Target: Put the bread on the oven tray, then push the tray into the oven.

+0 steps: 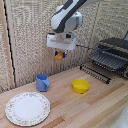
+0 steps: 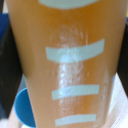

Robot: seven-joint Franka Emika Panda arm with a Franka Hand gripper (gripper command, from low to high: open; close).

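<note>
Jaws [image 1: 60, 54] seemingly around bread [image 1: 60, 56], airborne

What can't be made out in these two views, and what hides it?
- Wrist view: the bread fills the picture, so part of the clamp's fingers and most of the table are hidden; only an edge of the blue mug shows.
- Exterior view: the clamp is small; finger contact on the bread is unclear.
- Exterior view: the oven is cut off by the exterior view's right edge, interior unseen.

We count one small orange-brown bread block [image 1: 59, 56] between the fingers, one blue mug [image 1: 42, 82], one yellow bowl [image 1: 80, 86], one patterned white plate [image 1: 28, 108], one dark-and-silver toaster oven [image 1: 113, 54].
</note>
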